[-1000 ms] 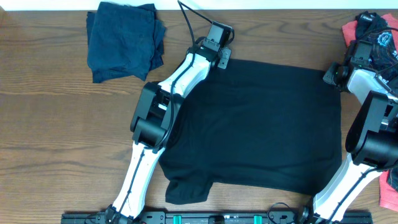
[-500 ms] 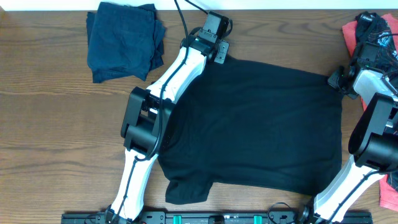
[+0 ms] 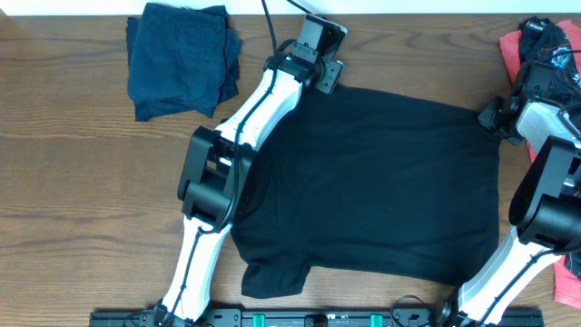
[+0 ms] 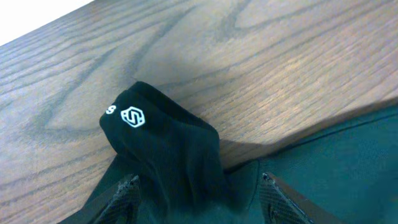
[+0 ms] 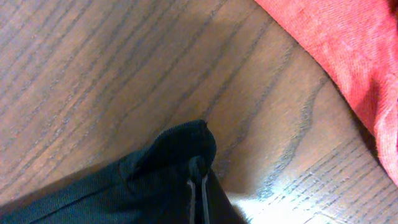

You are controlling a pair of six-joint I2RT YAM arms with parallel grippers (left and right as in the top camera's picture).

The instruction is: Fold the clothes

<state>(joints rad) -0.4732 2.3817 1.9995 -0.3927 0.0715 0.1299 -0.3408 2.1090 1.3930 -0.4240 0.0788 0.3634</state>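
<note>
**Item: black T-shirt (image 3: 381, 191).**

- **Change:** The left pincer (image 4: 200, 186), clamped on the far left corner a second ago, has sprung apart and let that corner go. The corner now sits as a small bunched hump between the spread fingers, with its white logo (image 4: 132, 116) showing.
- **Right pincer (image 3: 488, 116):** Unchanged and fully closed. Going by the bunched hem in its wrist view, it apparently pinches the far right corner.
- **Meaning:** You have not finished placing the left side. The spreading looks nearly done, and no fold has been made yet.
- **Location:** Mid-worktop (image 3: 73, 200), between the two arms.
- **Condition:** Laid open and mostly flat, with one sleeve poking out at the near left. The far left corner is rumpled.
- **Neighbours:**
  - A folded navy stack (image 3: 182, 59) lies well apart at the far left.
  - A coral-red garment (image 5: 348, 56) lies just beside the right corner.
</note>
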